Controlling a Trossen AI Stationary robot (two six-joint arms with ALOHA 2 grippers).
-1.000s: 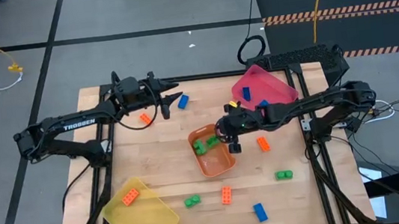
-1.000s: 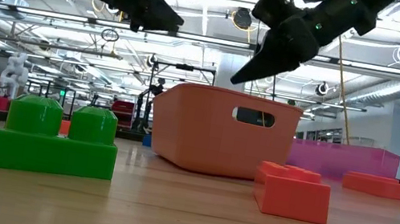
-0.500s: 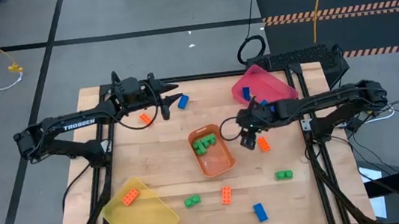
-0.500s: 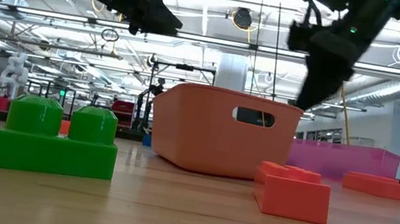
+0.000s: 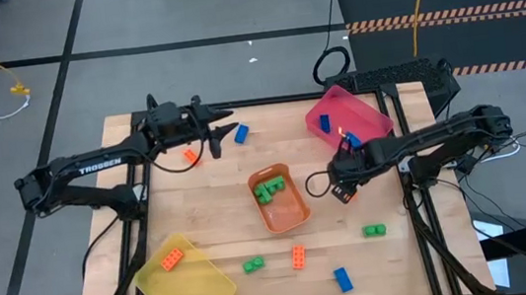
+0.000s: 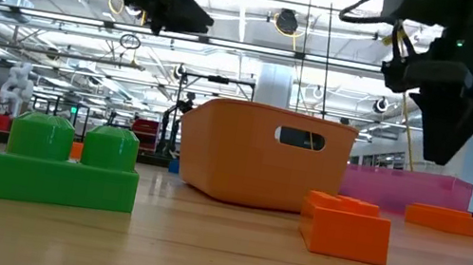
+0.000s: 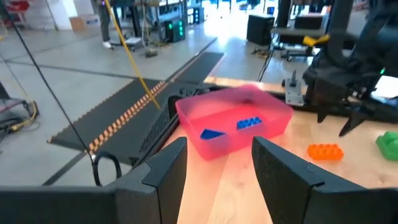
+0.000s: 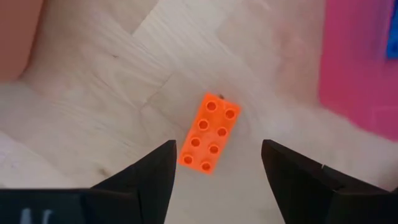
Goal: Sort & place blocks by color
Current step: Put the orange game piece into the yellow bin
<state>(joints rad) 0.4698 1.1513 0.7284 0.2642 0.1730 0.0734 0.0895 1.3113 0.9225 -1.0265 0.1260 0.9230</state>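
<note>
The right gripper (image 5: 344, 190) hung straight over an orange brick (image 8: 209, 132) on the bare wood between the orange tray (image 5: 282, 205) and the pink tray (image 5: 363, 108), fingers (image 8: 144, 180) spread wide with nothing between them, one on either side of the brick as the right wrist view showed it, which looked like a line-up for a pinch across its narrow sides, not yet touching. That brick lay flat, studs up, slightly askew to the fingers, so a small twist of the wrist seemed likely to be needed. Across the table the left gripper (image 5: 225, 132) waited near the far edge, raised off the wood, fingers (image 7: 168, 171) parted and empty, pointed toward the pink tray, clear of the right arm's work. As for the sorting: green bricks (image 5: 270, 188) sat in the orange tray, blue ones (image 7: 249, 123) in the pink tray, and one orange brick (image 5: 171, 260) in the yellow tray (image 5: 205, 293) at the near left corner, so by that pattern the brick under the right gripper was probably headed for the yellow tray, a long reach. Loose on the table were a green brick (image 5: 253, 265), another orange brick (image 5: 298, 256), a blue brick (image 5: 343, 278) and a second green one (image 5: 375, 230) along the near side, plus a small orange piece (image 5: 190, 156) and a blue piece (image 5: 240, 133) by the left gripper
</note>
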